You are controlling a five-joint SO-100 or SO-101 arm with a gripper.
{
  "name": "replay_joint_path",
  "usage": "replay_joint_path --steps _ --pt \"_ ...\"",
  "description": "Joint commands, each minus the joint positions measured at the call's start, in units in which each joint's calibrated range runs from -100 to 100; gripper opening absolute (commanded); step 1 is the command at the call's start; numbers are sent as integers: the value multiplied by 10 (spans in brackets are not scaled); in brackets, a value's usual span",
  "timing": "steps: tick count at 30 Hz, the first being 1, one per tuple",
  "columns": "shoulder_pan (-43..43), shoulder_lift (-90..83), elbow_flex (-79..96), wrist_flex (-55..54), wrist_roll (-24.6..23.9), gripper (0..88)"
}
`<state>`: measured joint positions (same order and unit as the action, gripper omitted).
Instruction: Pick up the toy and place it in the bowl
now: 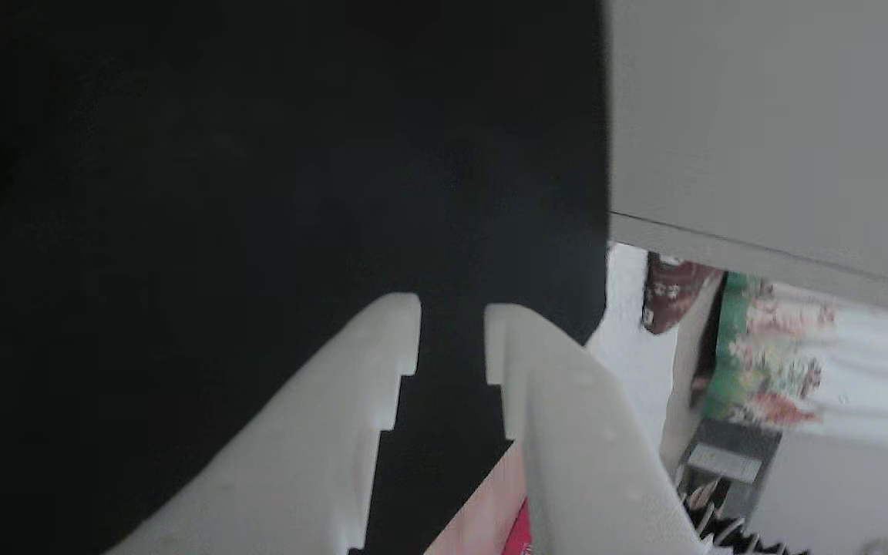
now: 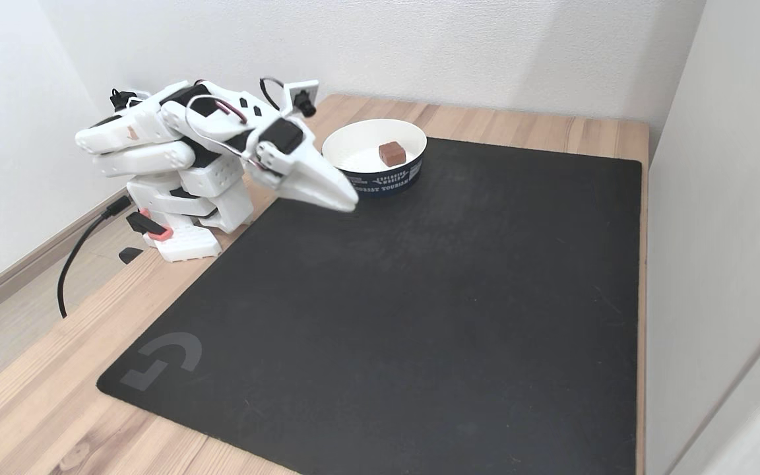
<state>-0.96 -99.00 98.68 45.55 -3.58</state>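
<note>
Wooden tabletop, black mat on it. Arm folded low; hand fingers slightly apart, gripping nothing, just beside bowl. Toy sits inside bowl. Risk: hand swinging sideways could knock the bowl and tip the toy out.

one toy, one bowl, one mat, one gripper.

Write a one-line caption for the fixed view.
Toy rests inside the bowl; the empty gripper hangs beside it above the black mat.
</note>
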Motion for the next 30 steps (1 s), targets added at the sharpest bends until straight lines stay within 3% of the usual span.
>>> replay_joint_path --steps 1,30 --pt "7 -5 8 50 30 23" --pt "5 -4 8 79 29 25"
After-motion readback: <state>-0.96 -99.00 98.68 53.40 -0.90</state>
